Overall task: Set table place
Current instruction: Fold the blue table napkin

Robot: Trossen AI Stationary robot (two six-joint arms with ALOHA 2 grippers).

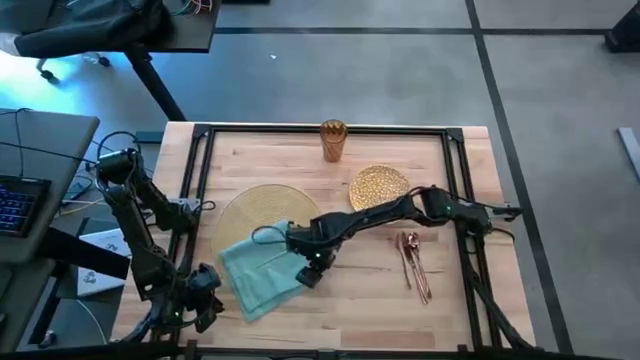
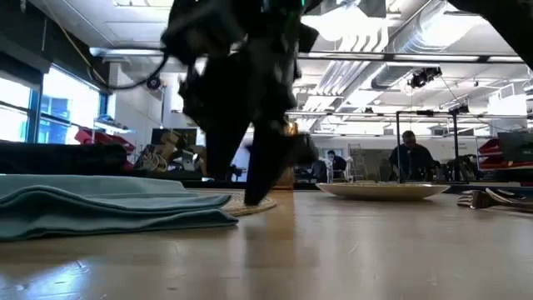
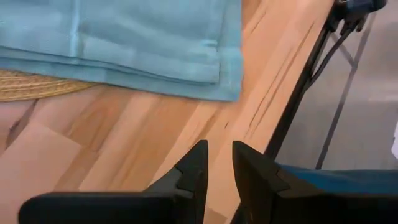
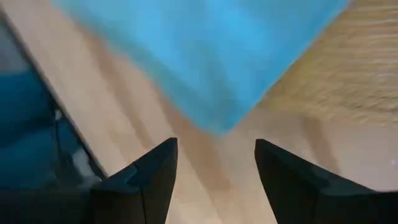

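On my overhead view the placemat [image 1: 258,207] lies left of centre on the table [image 1: 350,300]. The napkin [image 1: 262,268] overlaps the placemat's near edge and spills toward the front left. The plate [image 1: 379,187] sits just right of the placemat, and the cup [image 1: 333,140] stands behind both, near the far rail. The cutlery [image 1: 413,263] lies in front of the plate, toward the right. My right gripper [image 1: 308,274] is at the napkin's right edge; my left gripper [image 1: 200,300] waits at the table's front left corner.
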